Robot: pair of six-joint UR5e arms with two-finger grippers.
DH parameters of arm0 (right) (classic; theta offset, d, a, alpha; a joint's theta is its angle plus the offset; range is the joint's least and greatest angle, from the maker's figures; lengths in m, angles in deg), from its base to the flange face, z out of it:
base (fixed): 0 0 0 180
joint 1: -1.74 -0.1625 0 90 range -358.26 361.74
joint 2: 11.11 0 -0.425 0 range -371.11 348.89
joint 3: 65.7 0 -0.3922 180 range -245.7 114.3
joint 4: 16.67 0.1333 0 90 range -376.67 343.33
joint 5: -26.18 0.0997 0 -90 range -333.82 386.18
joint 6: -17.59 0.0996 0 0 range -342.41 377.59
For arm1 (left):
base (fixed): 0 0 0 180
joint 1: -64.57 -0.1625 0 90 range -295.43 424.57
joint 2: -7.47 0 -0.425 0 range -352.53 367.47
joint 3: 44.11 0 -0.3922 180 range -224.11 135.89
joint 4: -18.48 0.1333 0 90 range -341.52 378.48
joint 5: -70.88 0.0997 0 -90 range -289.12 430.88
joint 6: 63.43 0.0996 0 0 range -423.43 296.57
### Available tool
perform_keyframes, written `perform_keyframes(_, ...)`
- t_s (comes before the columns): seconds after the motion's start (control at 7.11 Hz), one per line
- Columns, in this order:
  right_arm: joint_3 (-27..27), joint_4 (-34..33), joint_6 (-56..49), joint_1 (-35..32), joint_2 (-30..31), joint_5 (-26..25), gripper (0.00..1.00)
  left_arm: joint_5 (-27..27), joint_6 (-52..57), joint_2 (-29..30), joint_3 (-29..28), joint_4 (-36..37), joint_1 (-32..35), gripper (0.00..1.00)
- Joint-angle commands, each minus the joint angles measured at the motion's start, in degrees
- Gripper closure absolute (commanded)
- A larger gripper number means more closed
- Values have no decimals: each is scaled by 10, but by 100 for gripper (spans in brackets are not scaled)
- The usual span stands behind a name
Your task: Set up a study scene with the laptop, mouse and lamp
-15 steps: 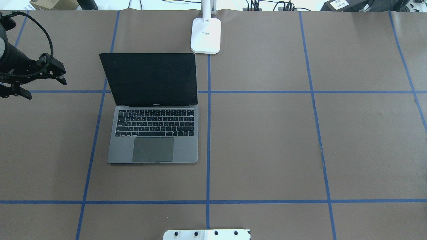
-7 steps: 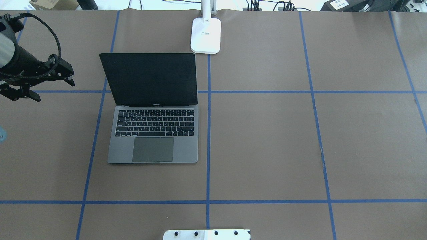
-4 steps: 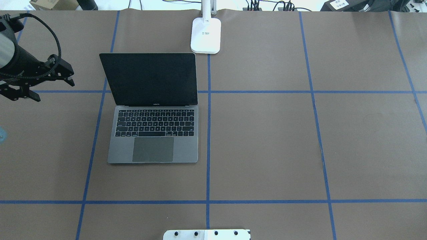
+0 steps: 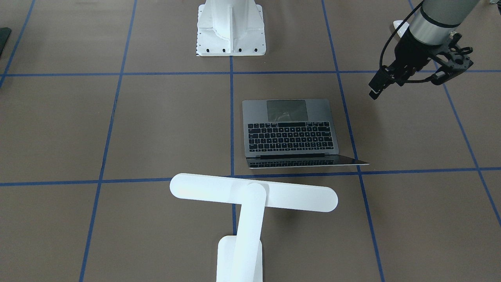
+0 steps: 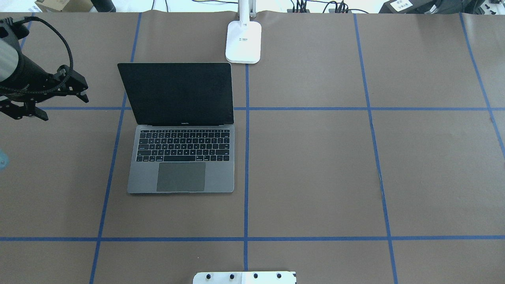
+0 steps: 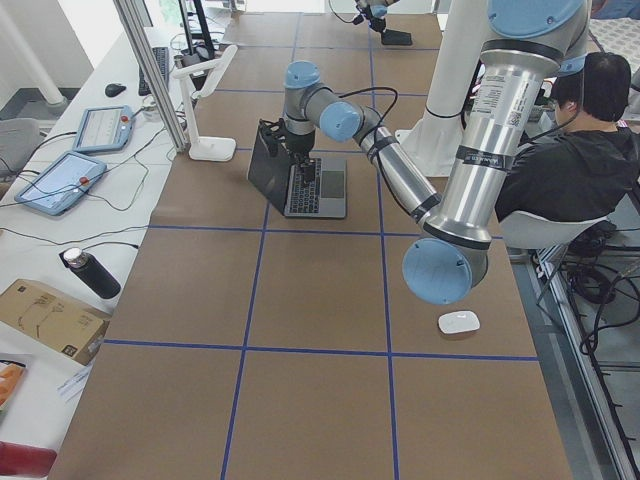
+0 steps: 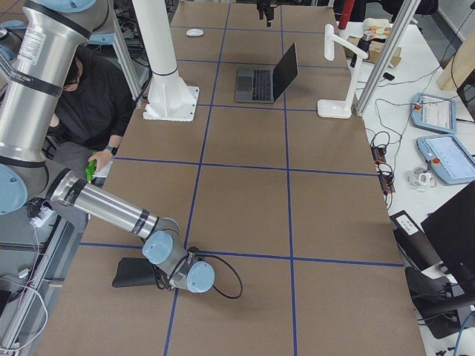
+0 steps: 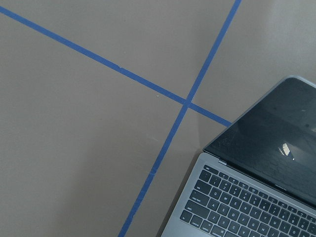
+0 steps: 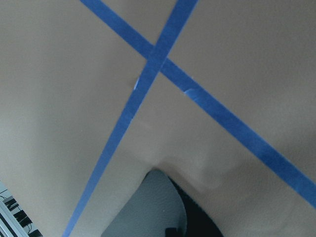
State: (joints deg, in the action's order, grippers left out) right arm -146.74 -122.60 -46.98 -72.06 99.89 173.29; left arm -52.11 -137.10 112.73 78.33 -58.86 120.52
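Observation:
The open grey laptop [image 5: 181, 157] [image 4: 289, 131] sits left of the table's middle, its dark screen upright. Just beyond its far right corner stands the white lamp [image 5: 243, 41], whose bar head [image 4: 250, 196] hangs over the table behind the screen. My left gripper [image 5: 63, 106] [image 4: 405, 87] hovers open and empty to the laptop's left, level with the screen. The white mouse [image 6: 459, 322] [image 7: 195, 32] lies near the robot-side edge at the left end. My right gripper [image 7: 152, 280] is low beside a black mousepad [image 7: 137, 273] at the far right end; I cannot tell its state.
The white bolted pedestal [image 4: 231, 31] stands at the middle of the robot-side edge. A person [image 6: 580, 160] sits beside the robot. Tablets [image 6: 60, 180], a bottle [image 6: 90, 272] and a box [image 6: 50, 315] lie on the bench beyond the table. Blue tape lines grid the brown surface.
The left gripper shifted slightly toward the laptop between the first two earlier frames and has stayed still since. The laptop and the lamp have not moved.

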Motion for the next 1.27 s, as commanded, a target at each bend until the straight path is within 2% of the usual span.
perform_keyframes(0.0,-21,-20,0,-13,-1,0,100,1,-1,0,0,0,-1,0)
perform_keyframes(0.28,-127,-163,0,-28,-9,1,100,1,0,0,-1,0,-1,0)
perform_keyframes(0.42,-163,-220,2,-28,-18,5,100,1,0,0,-2,0,-1,0)
perform_keyframes(0.7,-215,-347,7,-30,-75,20,100,24,4,-4,-1,1,-1,0)
perform_keyframes(0.84,-222,-401,7,-30,-117,25,100,30,7,-5,-4,1,-1,0)
perform_keyframes(1.13,-238,-485,8,-24,-168,73,100,30,9,-6,-4,3,-1,0)
